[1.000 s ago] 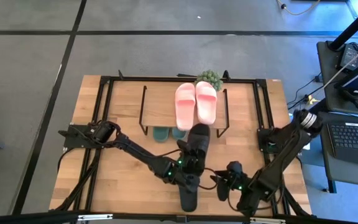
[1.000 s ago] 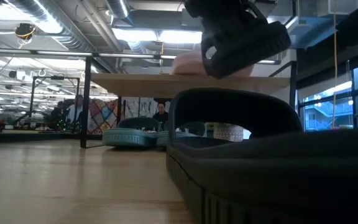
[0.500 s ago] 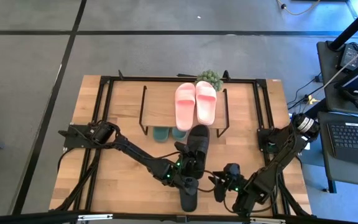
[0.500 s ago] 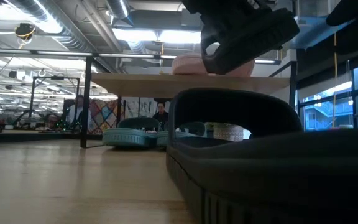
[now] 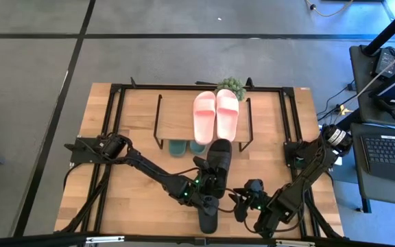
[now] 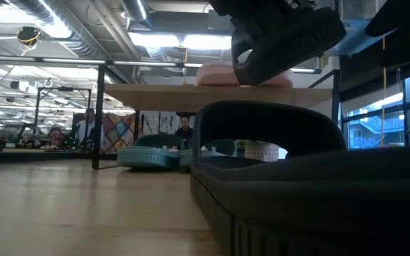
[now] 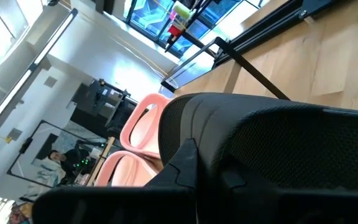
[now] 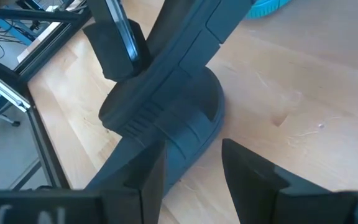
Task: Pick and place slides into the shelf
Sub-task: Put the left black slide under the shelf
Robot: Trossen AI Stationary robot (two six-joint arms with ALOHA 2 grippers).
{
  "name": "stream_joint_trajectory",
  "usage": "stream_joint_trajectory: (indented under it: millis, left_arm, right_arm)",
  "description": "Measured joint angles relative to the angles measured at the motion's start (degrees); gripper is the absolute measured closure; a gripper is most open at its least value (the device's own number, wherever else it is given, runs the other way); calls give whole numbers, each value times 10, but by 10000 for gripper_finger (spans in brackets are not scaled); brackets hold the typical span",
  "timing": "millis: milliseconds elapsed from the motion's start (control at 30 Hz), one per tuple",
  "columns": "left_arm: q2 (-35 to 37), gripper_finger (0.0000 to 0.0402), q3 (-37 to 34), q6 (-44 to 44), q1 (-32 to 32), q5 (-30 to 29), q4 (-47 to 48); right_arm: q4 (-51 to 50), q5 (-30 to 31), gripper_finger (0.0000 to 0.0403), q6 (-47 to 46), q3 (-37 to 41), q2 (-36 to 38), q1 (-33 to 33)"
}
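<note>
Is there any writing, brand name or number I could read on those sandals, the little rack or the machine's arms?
None can be read.
Pink slides, black slide, shelf: no marks show.
Right wrist view, bottom corner: pale marks on a dark part, cut off and unreadable.

Wooden table [image 5: 136, 199] carrying shelf [image 5: 177, 116] at far edge. Pink slides [image 5: 215, 114] lying on shelf's top board; green slides [image 5: 186, 146] sitting beneath; one black slide [image 5: 208, 218] resting at near edge.
</note>
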State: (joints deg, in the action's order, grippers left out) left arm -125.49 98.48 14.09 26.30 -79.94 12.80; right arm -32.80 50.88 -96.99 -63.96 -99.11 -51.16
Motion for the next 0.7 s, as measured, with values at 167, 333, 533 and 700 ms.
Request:
stream_joint_trajectory:
  millis: [167, 333, 533, 700]
  left_arm:
    - [0, 399, 0, 0, 0, 4, 0]
    - [0, 399, 0, -1, 0, 21, 0]
    - [0, 399, 0, -2, 0, 20, 0]
    - [0, 399, 0, -5, 0, 18, 0]
  right_arm:
    - [2, 4, 235, 2, 0, 0, 0]
    - [11, 5, 176, 2, 0, 0, 0]
    - [41, 5, 112, 0, 0, 0, 0]
    - [70, 19, 103, 11, 0, -4, 5]
